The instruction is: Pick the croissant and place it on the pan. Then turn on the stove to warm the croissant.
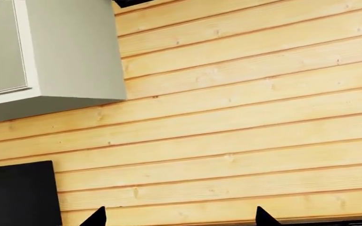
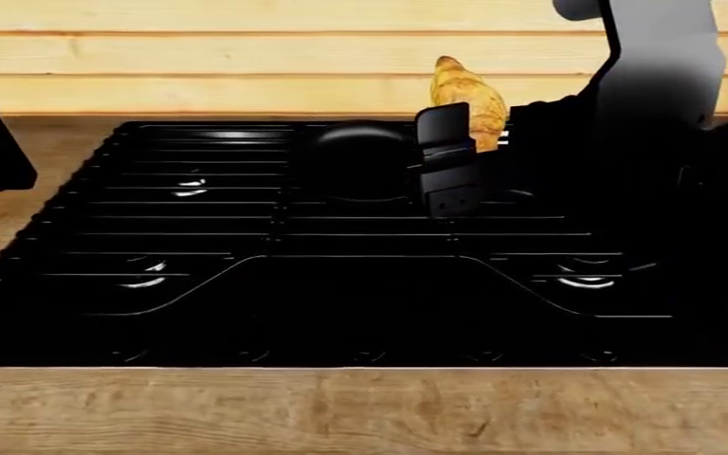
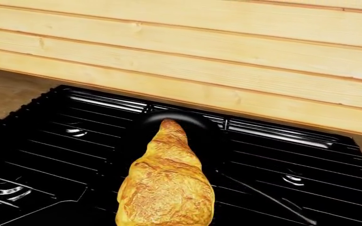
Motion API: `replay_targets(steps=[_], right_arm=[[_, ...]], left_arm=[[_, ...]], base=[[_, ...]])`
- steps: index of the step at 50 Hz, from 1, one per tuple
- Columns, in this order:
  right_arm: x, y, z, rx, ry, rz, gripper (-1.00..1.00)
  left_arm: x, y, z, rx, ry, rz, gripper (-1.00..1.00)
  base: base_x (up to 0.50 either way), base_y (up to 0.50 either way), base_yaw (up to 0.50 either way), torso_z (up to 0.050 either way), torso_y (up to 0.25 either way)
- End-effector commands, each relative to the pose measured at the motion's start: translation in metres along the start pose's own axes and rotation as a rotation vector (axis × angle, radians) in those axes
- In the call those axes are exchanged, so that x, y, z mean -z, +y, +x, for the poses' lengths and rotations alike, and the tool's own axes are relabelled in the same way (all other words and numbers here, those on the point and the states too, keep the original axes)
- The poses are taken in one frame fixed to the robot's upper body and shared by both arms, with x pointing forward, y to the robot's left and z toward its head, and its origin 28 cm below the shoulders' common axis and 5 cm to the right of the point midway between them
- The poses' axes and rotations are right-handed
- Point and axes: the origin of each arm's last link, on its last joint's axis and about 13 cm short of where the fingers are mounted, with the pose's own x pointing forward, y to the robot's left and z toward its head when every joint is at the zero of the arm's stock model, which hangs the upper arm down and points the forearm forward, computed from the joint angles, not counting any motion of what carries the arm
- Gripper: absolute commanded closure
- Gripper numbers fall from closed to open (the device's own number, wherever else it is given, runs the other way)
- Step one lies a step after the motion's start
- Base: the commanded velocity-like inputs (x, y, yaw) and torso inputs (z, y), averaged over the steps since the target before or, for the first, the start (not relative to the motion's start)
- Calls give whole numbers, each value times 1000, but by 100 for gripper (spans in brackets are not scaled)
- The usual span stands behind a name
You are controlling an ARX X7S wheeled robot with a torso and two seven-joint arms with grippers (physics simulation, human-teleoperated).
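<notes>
From the head view, the right gripper (image 2: 463, 142) grips the golden, ridged croissant (image 2: 468, 93) above the glossy black gas stove (image 2: 276, 275), just beside the small round black pan (image 2: 361, 159). The right wrist view adds the pan's thin handle (image 3: 266, 197). The left gripper (image 1: 179, 219) faces pale wooden planks (image 1: 244, 117), fingertips well apart.

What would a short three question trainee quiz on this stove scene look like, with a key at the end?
1. True or false: the croissant already lies in the pan.
2. Which gripper holds the croissant? A) left B) right C) neither
3. Fill in: the pan sits on the ___, near the wood plank wall.

Key
1. False: it is held up in the air, to the right of the pan in the head view.
2. B; in the left wrist view the left gripper is open with nothing between its tips.
3. stove
</notes>
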Motion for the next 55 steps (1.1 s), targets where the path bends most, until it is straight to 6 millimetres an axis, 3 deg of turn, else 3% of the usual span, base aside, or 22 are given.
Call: replay_targets(steps=[1, 26, 35, 55], right_arm=[[-1, -1, 1, 1, -9, -16, 100], [0, -4, -1, 10, -18, 4, 100], [-4, -7, -1, 33, -51, 12, 100], [-31, -18, -1, 86, 15, -18, 100]], left_arm=[[1, 0, 1, 1, 2, 1, -100], [2, 0, 1, 0, 4, 5, -100], [3, -1, 1, -1, 7, 5, -100], [1, -1, -1, 4, -2, 4, -100]], base=[[27, 500, 0, 0, 0], [32, 492, 0, 0, 0], [17, 0, 0, 0, 0], [500, 0, 0, 0, 1]])
